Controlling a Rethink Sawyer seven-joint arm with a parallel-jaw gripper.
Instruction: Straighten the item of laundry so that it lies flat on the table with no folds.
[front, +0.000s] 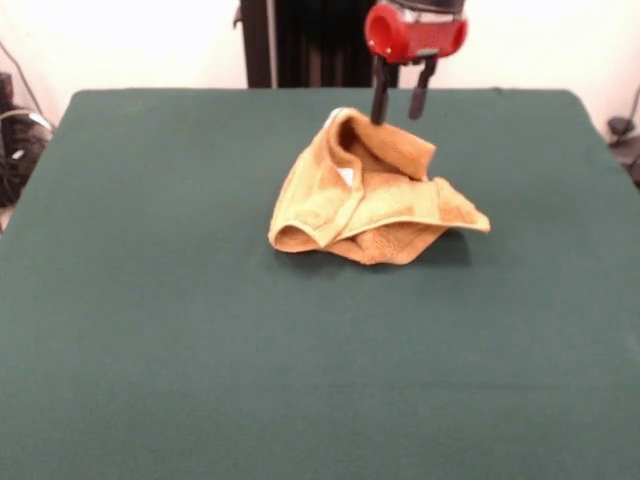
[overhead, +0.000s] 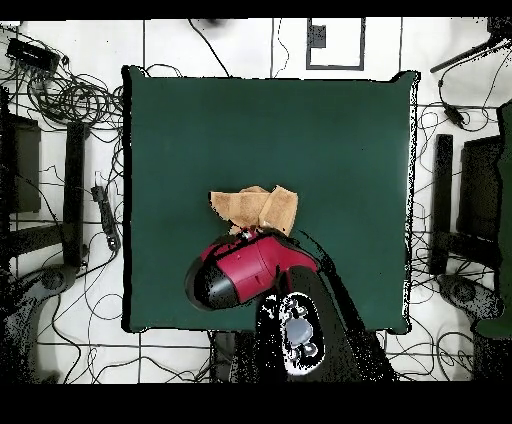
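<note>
Green table (front: 150, 330), crumpled towel (front: 370, 200) near its centre; hand (front: 400, 105) vertical above towel's raised fold, fingers parted, empty.

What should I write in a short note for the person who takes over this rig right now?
Gripper: open, holding nothing, its fingertips at the rear top edge of the towel.
Towel: crumpled in a heap with several folds, roughly mid-table, on the half of the table nearer the robot; one fold stands up under the gripper. In the overhead view the arm hides part of it.
Done: nothing visible so far; the towel is not flat.
Left: grasp an edge or corner, pull the towel open, smooth out every fold until it lies flat.
</note>
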